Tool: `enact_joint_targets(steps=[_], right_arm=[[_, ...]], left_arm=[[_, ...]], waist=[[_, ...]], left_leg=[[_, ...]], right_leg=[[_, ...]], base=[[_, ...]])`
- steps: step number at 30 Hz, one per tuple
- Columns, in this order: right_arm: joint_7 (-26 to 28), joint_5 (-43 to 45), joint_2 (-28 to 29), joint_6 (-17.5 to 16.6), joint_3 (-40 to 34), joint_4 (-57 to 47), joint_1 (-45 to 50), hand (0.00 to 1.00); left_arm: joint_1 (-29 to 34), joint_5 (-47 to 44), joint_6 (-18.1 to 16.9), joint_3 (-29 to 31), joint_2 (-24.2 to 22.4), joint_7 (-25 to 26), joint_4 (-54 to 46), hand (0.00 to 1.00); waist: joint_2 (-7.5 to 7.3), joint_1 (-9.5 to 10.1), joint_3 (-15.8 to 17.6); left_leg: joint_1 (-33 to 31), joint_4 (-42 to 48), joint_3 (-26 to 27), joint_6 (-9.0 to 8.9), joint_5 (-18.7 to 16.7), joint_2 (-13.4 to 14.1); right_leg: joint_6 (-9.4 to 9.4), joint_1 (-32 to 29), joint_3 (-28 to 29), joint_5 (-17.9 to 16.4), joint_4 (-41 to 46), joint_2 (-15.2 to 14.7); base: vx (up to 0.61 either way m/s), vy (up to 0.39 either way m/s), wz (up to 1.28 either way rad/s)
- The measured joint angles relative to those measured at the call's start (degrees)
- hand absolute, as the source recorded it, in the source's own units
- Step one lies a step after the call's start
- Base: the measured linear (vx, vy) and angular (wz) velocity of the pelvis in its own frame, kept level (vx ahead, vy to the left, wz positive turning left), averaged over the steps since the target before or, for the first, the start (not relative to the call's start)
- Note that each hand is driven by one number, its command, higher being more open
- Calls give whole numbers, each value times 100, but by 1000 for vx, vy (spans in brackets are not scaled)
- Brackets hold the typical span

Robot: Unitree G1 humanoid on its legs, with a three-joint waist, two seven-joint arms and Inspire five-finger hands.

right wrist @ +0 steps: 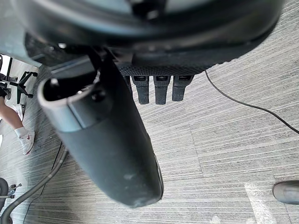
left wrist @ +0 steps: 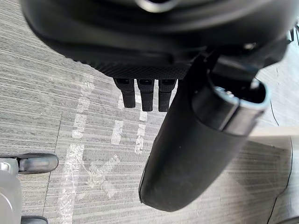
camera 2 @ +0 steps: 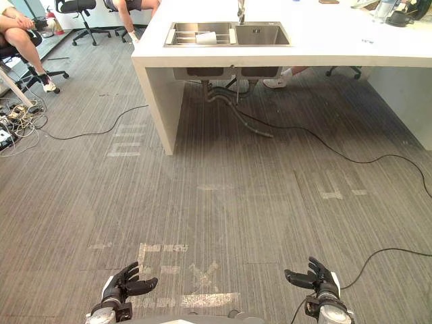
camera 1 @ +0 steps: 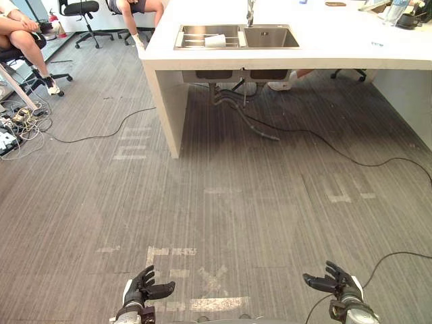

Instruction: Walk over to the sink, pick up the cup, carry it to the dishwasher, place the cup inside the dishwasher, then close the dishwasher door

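Upper left: a seated person (camera 1: 17, 34). Lower left: left hand (camera 1: 145, 287) above the grey floor (camera 1: 236, 202), fingers loosely spread, holding nothing. Upper centre: white cup (camera 1: 215, 40) lies in the left basin of the sink (camera 1: 270, 37), which is set in a white counter (camera 1: 337, 50), well apart from both hands. Lower right: right hand (camera 1: 335, 280), fingers likewise spread and empty.

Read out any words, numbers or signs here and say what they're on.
"X": worn tape cross on the floor.
Other tape marks on the floor: too worn to read.
Small mark on the countertop: too small to read.
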Motion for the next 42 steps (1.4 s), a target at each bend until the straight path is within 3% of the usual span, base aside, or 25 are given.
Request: enact_joint_targets(steps=[23,27,29,30,31,33,35,38,39,41,42], right_arm=[[1,27,-41,13,-23,19,-123,90],[-43,31,84,13,-141,20,-239,90],[-56,36,105,19,-149,38,-279,90],[-70,50,114,21,-154,78,-294,90],[-76,52,113,30,-169,112,-296,90],[-106,53,219,83,-162,156,-277,90],[-106,53,328,137,-138,178,-234,90],[-71,53,319,163,-95,236,-250,90],[-71,53,264,166,-50,252,-319,90],[-73,54,236,164,49,249,-341,90],[-78,53,217,150,126,231,-236,90]], left_arm=[[24,-124,0,32,-25,-16,-1,90],[68,-185,0,34,-97,12,-173,90],[81,-251,-3,34,-191,21,-300,90],[73,-327,-4,14,-228,20,-353,90],[55,-347,-3,-9,-249,22,-352,90],[13,-351,-7,-196,-198,39,-375,90],[-23,-352,-5,-246,-154,71,-374,90],[-216,-440,-4,-227,-159,144,-373,90],[-352,-471,-8,-177,-184,178,-372,90],[-474,-506,-20,-173,-144,247,-373,90],[-526,-560,-61,-176,-62,268,-382,90]], waist=[[114,-28,-58],[106,41,-43],[122,61,-34],[100,45,-19],[93,48,-10],[79,23,94],[25,18,202],[147,-55,308],[336,-130,416],[366,-152,443],[133,-229,401]], left_leg=[[-178,-57,203,-16,-19,13],[-366,311,394,49,-328,62],[-584,791,509,109,-728,77],[-661,1024,530,182,-923,25],[-663,1103,544,212,-1014,-1],[-515,1292,531,336,-1296,-58],[-238,1293,516,348,-1422,-88],[159,1006,290,306,-1507,57],[366,859,204,289,-1509,354],[509,860,111,206,-1517,527],[785,1019,-107,-247,-1703,533]], right_leg=[[-1,-247,129,1,-59,12],[32,-350,317,-50,-38,45],[103,-739,367,-558,704,-1],[286,-990,340,-930,1419,-97],[414,-1150,295,-1056,1809,-154],[514,-1957,38,-1186,3836,-371],[354,-2286,-158,-1402,4542,-530],[214,-2844,-538,-1569,4379,-551],[151,-3183,-692,-1486,3906,-341],[154,-3500,-685,-987,3119,-206],[-200,-3456,-585,837,2112,-396]], base=[[6,0,-2],[46,11,-29],[80,31,-24],[125,59,-14],[156,78,-14],[204,65,-2],[356,26,11],[463,-47,29],[517,-127,46],[563,-168,51],[643,-221,52]])
